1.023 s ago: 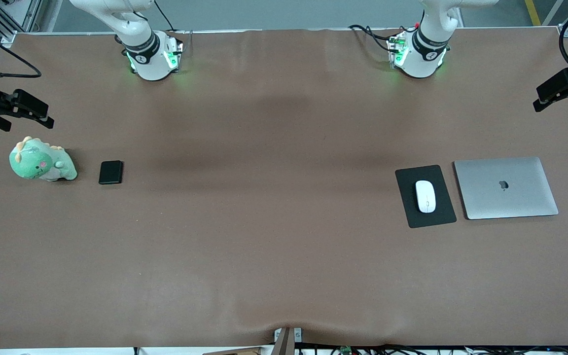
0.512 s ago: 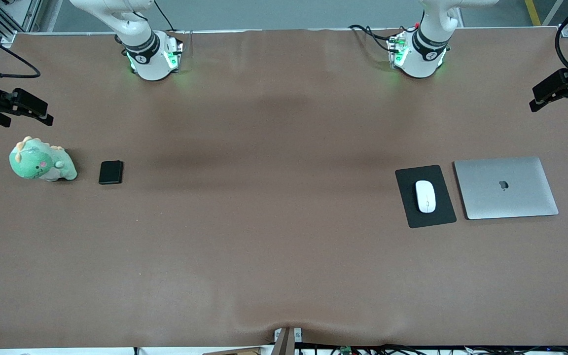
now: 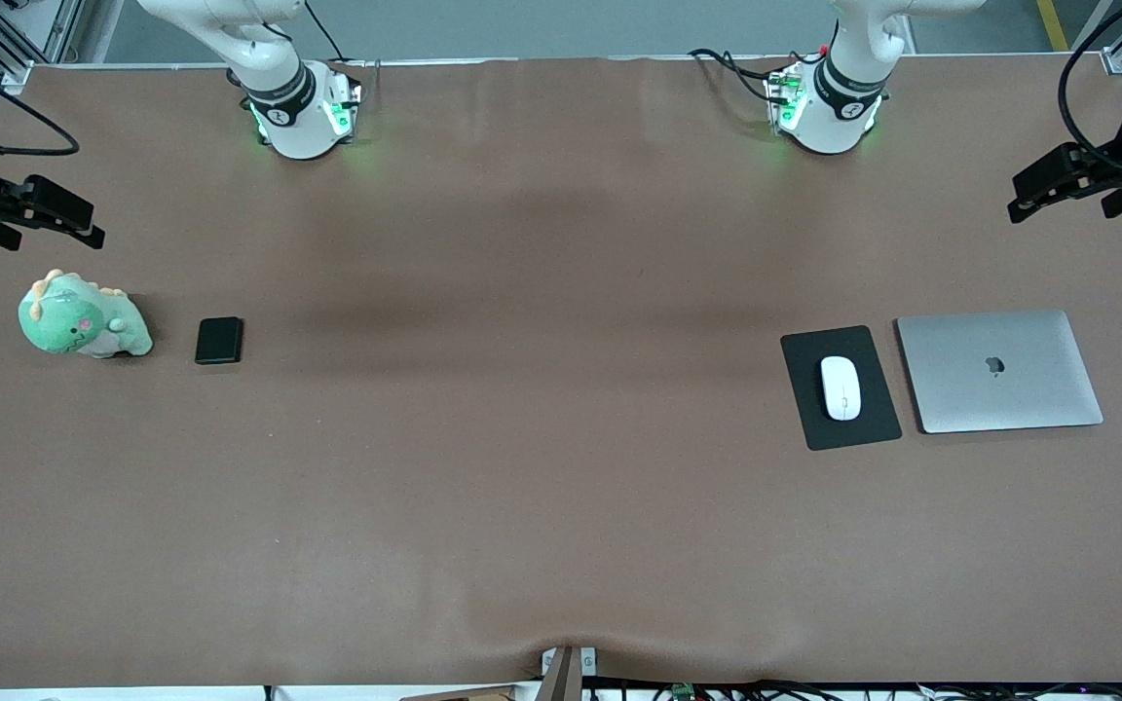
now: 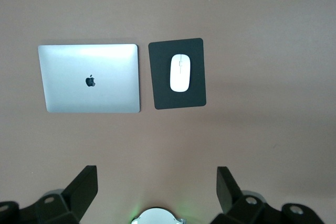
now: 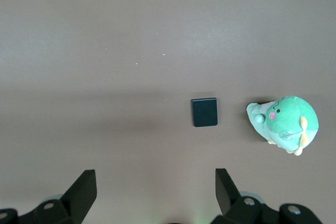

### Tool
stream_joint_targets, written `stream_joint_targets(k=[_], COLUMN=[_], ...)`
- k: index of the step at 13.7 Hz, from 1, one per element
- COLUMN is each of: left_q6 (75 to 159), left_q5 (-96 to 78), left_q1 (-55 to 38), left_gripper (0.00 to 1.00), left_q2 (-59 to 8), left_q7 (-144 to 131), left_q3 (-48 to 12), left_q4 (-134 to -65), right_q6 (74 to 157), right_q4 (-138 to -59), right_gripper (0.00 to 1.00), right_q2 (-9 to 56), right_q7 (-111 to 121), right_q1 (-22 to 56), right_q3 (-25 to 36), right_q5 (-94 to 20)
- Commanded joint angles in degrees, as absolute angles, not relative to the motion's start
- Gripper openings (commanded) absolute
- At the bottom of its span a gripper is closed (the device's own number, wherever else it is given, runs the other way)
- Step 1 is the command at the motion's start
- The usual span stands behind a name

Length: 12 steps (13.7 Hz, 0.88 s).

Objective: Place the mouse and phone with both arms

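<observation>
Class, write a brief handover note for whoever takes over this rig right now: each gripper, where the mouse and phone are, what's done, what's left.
Left gripper: open, empty, raised at the left arm's end of the table.
Right gripper: open, empty, raised at the right arm's end, above the plush dinosaur.
Mouse: on the mouse pad, beside the closed laptop.
Phone: flat on the table, beside the dinosaur.
Done: nothing grasped yet.
Left: pick and place both.
</observation>
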<state>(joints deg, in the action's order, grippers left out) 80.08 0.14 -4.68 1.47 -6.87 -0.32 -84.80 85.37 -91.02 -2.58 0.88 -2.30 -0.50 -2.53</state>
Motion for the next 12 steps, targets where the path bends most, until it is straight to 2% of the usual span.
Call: stream_joint_targets(k=[1,12], left_q6=[84.5,84.3], left_q5=[-0.7,0.0], left_q1=[-4.0,-4.0], left_gripper=[1.00,1.00], left_q2=[7.3,5.2], left_q7=[-7.9,-7.6], left_q3=[-1.1,-0.4], left_q4=[-92.0,-88.2], right_q6=[84.6,83.5], right_q4=[-90.4,-90.5], right_gripper=[1.00,1.00], right_q2=[-2.5,-2.5], right_q7=[0.2,0.3], right_q1=[-3.0,-3.2], right_q3=[-1.1,-1.1], right_q5=[-2.0,-2.0])
